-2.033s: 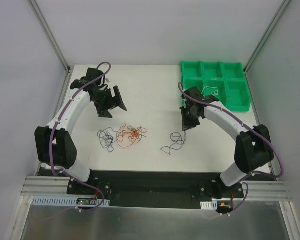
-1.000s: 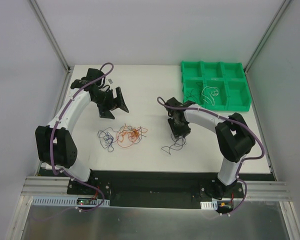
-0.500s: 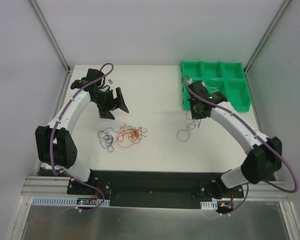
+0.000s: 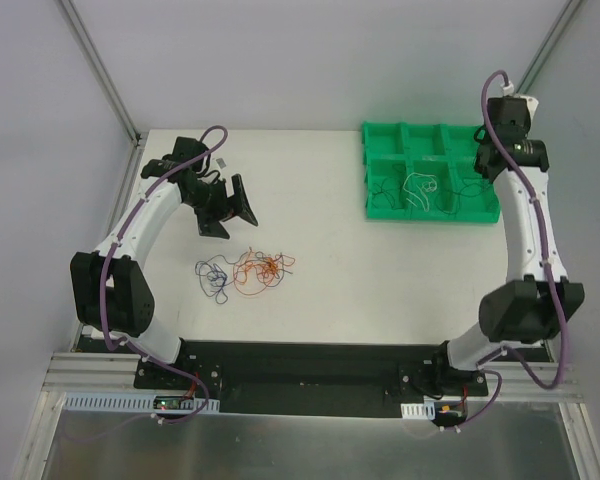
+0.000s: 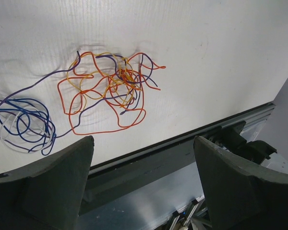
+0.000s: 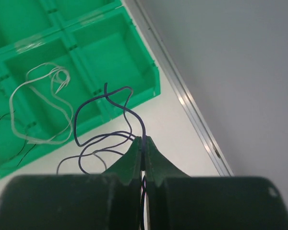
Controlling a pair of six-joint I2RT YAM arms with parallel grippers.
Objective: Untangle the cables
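Note:
A knot of orange and red cables [image 4: 260, 270] [image 5: 105, 91] lies mid-table, with a blue-purple and white coil [image 4: 213, 275] [image 5: 24, 124] at its left. My left gripper [image 4: 228, 208] [image 5: 141, 143] hangs open above and behind them, holding nothing. My right gripper [image 4: 488, 168] [image 6: 143, 141] is shut on a thin dark purple cable [image 6: 93, 103]. It is raised over the right end of the green tray [image 4: 430, 135] [image 6: 86, 19], and the cable's loops dangle over the tray's edge. A white cable [image 4: 420, 188] [image 6: 38, 103] lies in a tray compartment.
A thin black strand [image 6: 0, 124] lies in a tray compartment left of the white one. The metal frame post [image 6: 182, 96] and grey wall stand close on the right of the right gripper. The table's front rail [image 5: 182, 143] runs below the left fingers.
My right gripper closed on the dark purple cable at mid-table, then carried it up and back to the tray's right end. The left arm and the orange knot have not moved.

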